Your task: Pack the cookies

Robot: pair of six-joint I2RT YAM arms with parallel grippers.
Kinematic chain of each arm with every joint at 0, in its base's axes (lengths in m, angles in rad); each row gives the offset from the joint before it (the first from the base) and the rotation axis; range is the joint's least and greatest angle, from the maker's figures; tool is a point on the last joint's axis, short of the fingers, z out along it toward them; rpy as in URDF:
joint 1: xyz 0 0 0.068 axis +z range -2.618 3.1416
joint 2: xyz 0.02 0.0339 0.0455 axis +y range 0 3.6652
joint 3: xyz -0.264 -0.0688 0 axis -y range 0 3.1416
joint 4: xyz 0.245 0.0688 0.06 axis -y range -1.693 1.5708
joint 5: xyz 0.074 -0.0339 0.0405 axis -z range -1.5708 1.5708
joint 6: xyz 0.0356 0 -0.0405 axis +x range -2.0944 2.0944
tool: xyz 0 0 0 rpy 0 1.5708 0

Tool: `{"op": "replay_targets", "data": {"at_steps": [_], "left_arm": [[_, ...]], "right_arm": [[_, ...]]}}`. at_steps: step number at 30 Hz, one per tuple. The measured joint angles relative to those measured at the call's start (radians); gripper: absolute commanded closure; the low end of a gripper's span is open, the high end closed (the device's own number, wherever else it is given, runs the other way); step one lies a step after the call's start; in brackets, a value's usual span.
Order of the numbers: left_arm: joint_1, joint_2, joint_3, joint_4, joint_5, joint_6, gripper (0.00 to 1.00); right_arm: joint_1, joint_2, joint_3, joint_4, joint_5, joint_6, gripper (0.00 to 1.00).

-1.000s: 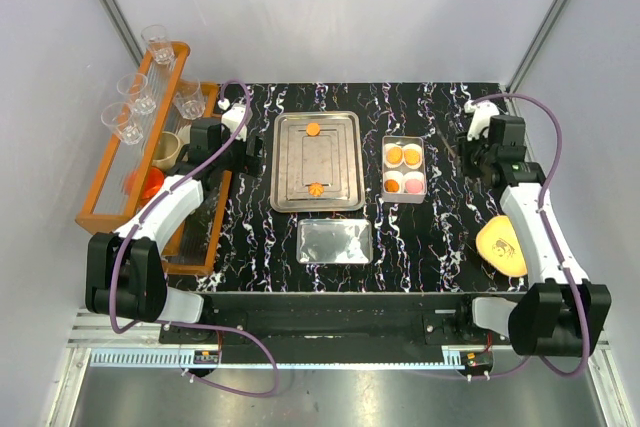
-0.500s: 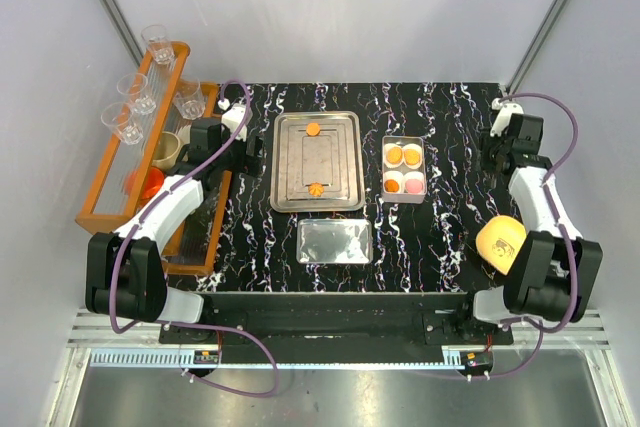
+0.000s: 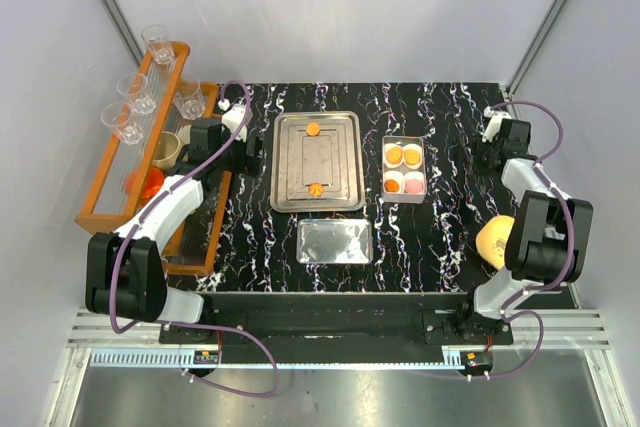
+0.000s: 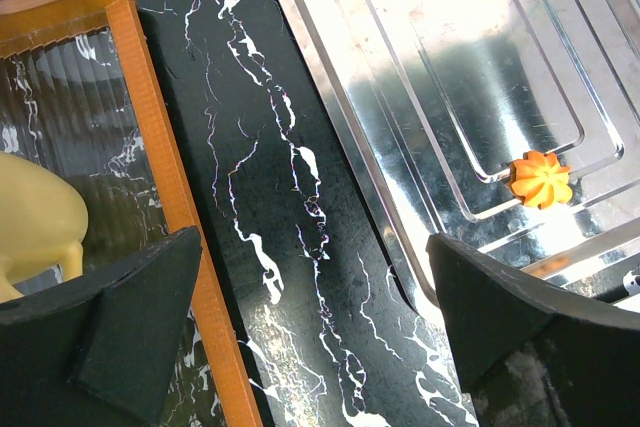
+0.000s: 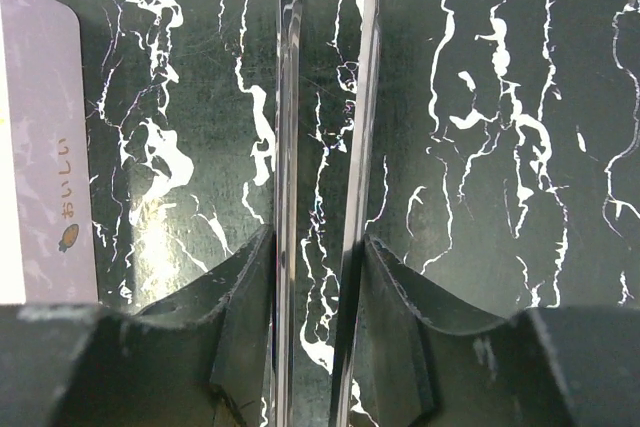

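Two cookies (image 3: 313, 129) lie on tray (image 3: 345, 162).
Left gripper (image 4: 310, 247), spread wide, should straddle flower cookie (image 4: 541, 178) squarely; right gripper (image 5: 325, 147), at counter's right edge, looks partly open, empty.

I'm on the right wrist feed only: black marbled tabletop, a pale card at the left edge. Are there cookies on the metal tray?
Observer: Yes, two on the metal tray: a round orange cookie at its far end, a flower-shaped cookie at its near end.
Operator: Where is the left tool?
Observer: The left tool is open and empty, beside the tray's left edge.
Operator: And the box?
Observer: The white box, right of the tray, holds four filled cups, one pink.
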Motion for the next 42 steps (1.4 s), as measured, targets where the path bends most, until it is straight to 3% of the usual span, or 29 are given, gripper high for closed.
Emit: {"op": "replay_targets", "data": {"at_steps": [10,18,34,42], "left_arm": [[0.0,0.006,0.0,-0.001,0.0,0.0,0.01],[0.0,0.006,0.0,-0.004,0.0,0.0,0.01],[0.0,0.006,0.002,-0.007,0.0,0.0,0.01],[0.0,0.006,0.003,-0.007,0.0,0.0,0.01]], "right_arm": [[-0.001,0.077,-0.002,0.014,-0.024,-0.004,0.52],[-0.001,0.192,0.086,-0.08,-0.022,-0.039,0.51],[-0.001,0.237,0.148,-0.202,-0.02,-0.08,0.26],[-0.001,0.079,0.15,-0.259,-0.022,-0.08,0.16]]}}
